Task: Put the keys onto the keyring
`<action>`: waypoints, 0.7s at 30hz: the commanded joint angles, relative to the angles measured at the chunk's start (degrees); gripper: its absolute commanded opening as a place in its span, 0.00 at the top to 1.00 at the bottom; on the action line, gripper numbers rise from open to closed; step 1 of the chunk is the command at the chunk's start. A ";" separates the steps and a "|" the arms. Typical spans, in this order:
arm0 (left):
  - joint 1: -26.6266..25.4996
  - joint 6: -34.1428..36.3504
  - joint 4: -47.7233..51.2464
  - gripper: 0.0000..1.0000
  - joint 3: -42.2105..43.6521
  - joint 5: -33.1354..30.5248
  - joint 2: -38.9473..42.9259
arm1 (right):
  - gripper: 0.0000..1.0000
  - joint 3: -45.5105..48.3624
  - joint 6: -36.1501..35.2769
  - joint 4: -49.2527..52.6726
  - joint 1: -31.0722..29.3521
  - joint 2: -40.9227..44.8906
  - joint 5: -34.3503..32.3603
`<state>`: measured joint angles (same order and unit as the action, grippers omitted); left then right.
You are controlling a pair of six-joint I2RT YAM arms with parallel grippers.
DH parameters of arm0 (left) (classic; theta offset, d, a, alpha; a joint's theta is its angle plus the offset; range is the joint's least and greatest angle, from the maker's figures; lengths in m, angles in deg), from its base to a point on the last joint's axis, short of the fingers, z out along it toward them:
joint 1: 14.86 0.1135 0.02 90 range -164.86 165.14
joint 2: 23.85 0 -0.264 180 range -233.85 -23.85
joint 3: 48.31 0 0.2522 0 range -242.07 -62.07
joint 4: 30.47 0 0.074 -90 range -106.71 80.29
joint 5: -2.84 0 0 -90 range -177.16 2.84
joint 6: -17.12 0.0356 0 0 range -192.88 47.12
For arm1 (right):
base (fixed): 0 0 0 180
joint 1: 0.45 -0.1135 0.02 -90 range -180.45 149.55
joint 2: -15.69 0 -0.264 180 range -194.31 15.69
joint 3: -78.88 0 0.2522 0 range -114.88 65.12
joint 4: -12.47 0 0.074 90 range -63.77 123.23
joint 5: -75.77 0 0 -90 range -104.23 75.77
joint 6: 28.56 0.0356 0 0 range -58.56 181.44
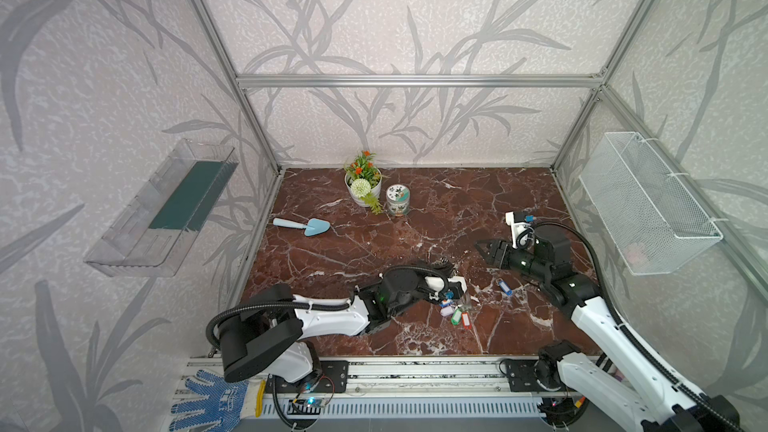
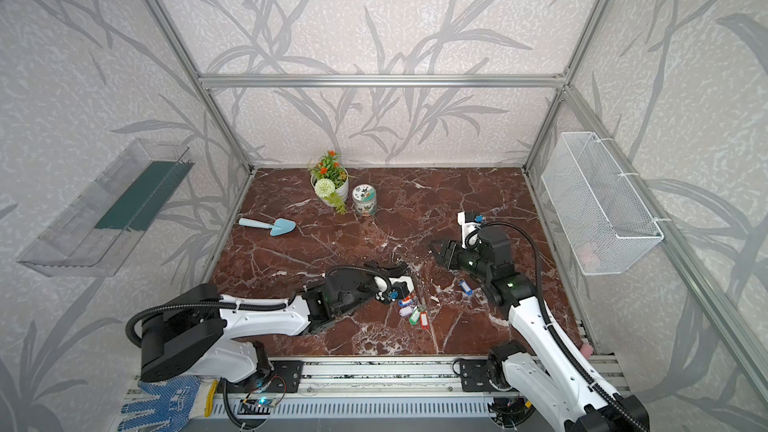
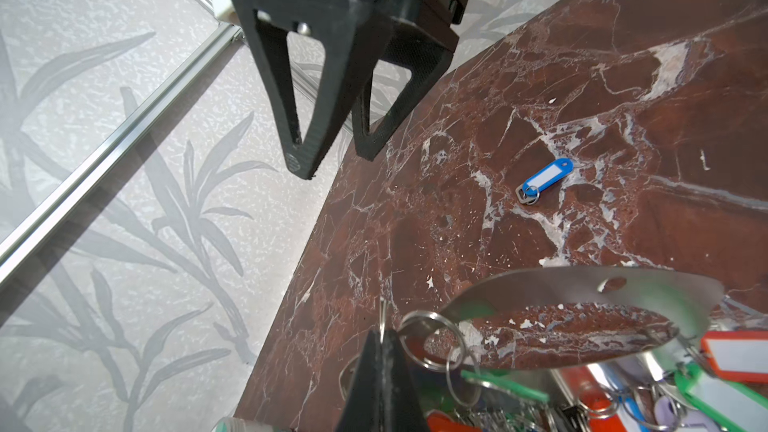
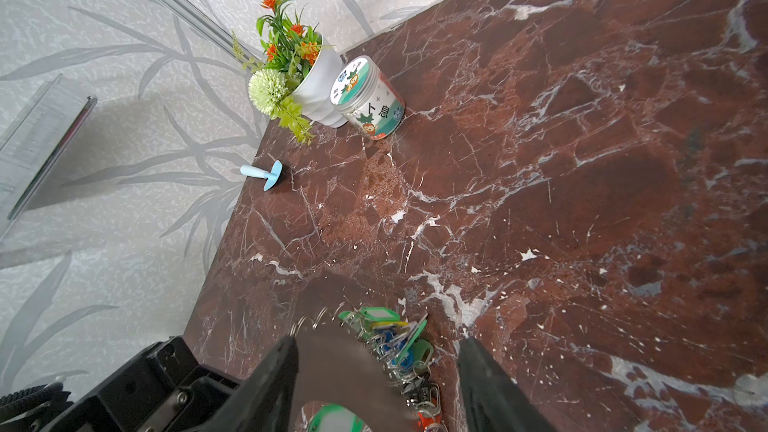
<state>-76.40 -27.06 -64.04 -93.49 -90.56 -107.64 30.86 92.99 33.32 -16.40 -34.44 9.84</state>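
Most keys point(image 3: 735, 361) hang on the keyring point(image 3: 561, 284), which the left claw point(image 3: 380, 351) pinches by its edge near the front of the tabletop point(image 3: 623, 76). One blue key point(image 3: 546, 178) lies loose nearby; the right claw point(image 3: 336, 162) hovers spread, empty.

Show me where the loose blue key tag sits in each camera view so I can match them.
Both top views: the blue tag lies alone on the marble, right of the tag bunch.
Left wrist: the blue tag lies alone on the marble, beyond the keyring.
Right wrist: not in it.
Shared landmark: the tag bunch, visible in all four views.
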 commanded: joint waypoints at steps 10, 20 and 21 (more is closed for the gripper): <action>-1.26 3.49 -8.59 1.00 -0.07 -2.69 -2.48 | 0.38 0.87 -0.94 5.17 1.62 1.35 -3.07; -1.32 -0.18 -22.38 1.00 2.46 -5.36 -7.93 | 0.41 1.23 -0.93 6.25 1.37 1.62 2.53; -1.30 -0.37 -23.55 1.00 2.48 -5.72 -8.67 | 0.42 0.90 -0.80 6.54 1.21 1.55 3.53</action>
<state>-77.45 -26.60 -78.34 -91.33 -94.65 -114.92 31.78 92.64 38.88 -15.02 -33.72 9.60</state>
